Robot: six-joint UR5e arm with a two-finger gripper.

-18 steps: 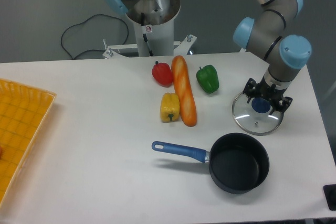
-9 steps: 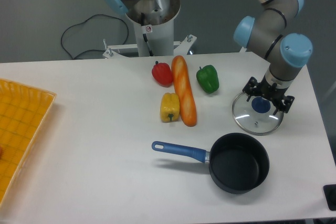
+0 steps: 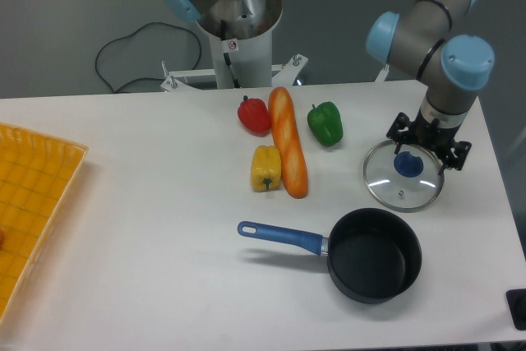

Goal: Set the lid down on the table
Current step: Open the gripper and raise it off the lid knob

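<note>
The round glass lid [image 3: 401,184] with a metal rim and a blue knob [image 3: 408,165] lies flat on the white table [image 3: 148,203] at the right, just behind the pot. My gripper [image 3: 428,151] hangs just above the knob and slightly to its right. Its fingers [image 3: 400,131] are spread apart and hold nothing; the knob shows free below them.
A black saucepan [image 3: 374,265] with a blue handle [image 3: 279,236] stands in front of the lid. Red [image 3: 255,115], yellow [image 3: 265,168] and green [image 3: 325,122] peppers flank a bread loaf [image 3: 288,141] mid-table. A yellow grid tray [image 3: 29,203] sits at the left edge.
The gripper has risen and shifted slightly right, away from the knob. The lid has stayed in place on the table.
</note>
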